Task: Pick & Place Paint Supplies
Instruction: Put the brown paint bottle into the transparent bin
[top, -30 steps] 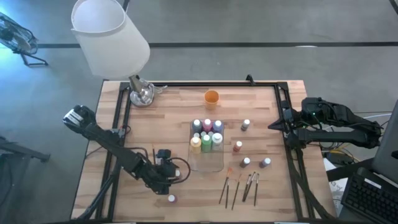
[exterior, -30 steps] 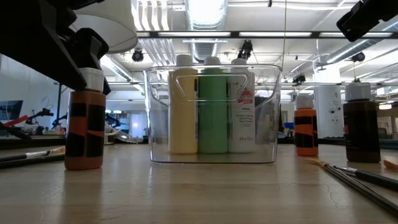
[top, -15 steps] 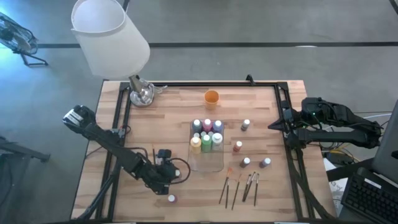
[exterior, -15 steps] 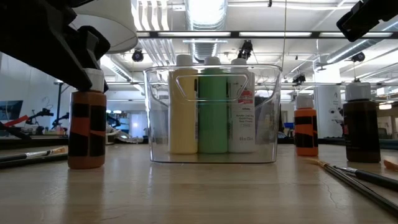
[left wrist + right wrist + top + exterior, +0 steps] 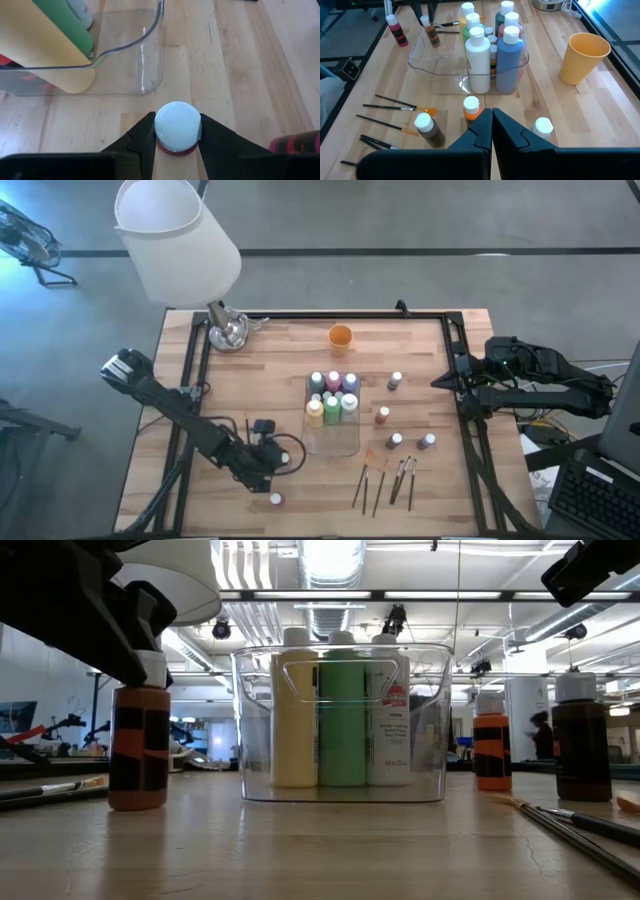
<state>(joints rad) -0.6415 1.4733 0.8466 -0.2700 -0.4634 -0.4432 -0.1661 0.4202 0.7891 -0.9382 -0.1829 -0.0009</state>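
About nine bottles [image 5: 332,394] already stood in the far half of the clear tray [image 5: 340,442] at the table's [image 5: 270,370] middle. The left gripper [image 5: 177,131] – at eight o'clock of the tray – pinched the white cap of a reddish-brown bottle [image 5: 139,745]. The right gripper [image 5: 492,120], pressed together, waited at three o'clock. Left outside were four bottles [image 5: 396,381] and the brushes [image 5: 385,478] at five o'clock – and a pink bottle [image 5: 275,499].
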